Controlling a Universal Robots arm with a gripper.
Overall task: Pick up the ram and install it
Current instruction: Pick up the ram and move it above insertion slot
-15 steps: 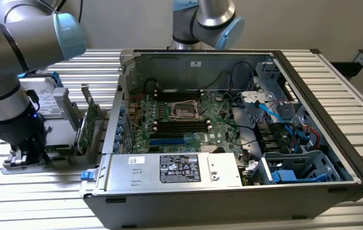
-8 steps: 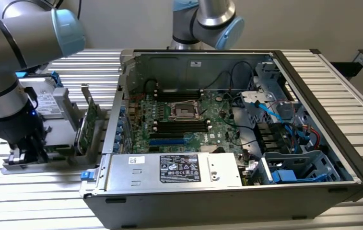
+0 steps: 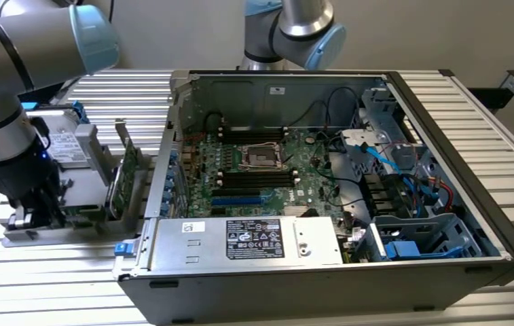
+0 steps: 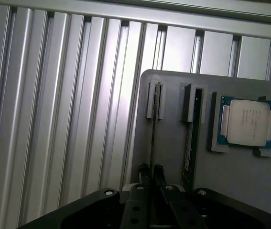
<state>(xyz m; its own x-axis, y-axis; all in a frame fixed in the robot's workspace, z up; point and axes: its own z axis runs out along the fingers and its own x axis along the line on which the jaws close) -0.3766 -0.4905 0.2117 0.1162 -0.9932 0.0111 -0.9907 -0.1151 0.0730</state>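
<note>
Grey moulded holder (image 4: 173,157) sits under the arm's gripper (image 4: 151,171) on the slatted aluminium table (image 4: 54,119). From where I stand, the gripper is down on it, off to one side of the open computer case (image 3: 501,231). Looking along the wrist, the ram (image 4: 155,124) stands on edge in one of the holder's slots, a thin dark line running straight out from between the fingers (image 4: 144,172). Those fingers press in against its two faces, so I take the gripper as clamped on the stick. Just beside the gripper, one slot over, a second stick (image 4: 189,143) also stands on edge, and beyond that the square processor (image 4: 247,123) lies in its own recess. Picking up looks to be the step in hand, with the ram not yet clear of its guides. Done well, I'd say, the pull wants to go straight out along the slot with the grip square on the board. Any tilt could bind it in the end guides or brush the neighbouring stick. The motherboard's memory slots (image 3: 257,178) lie well away from the gripper, inside the case.
</note>
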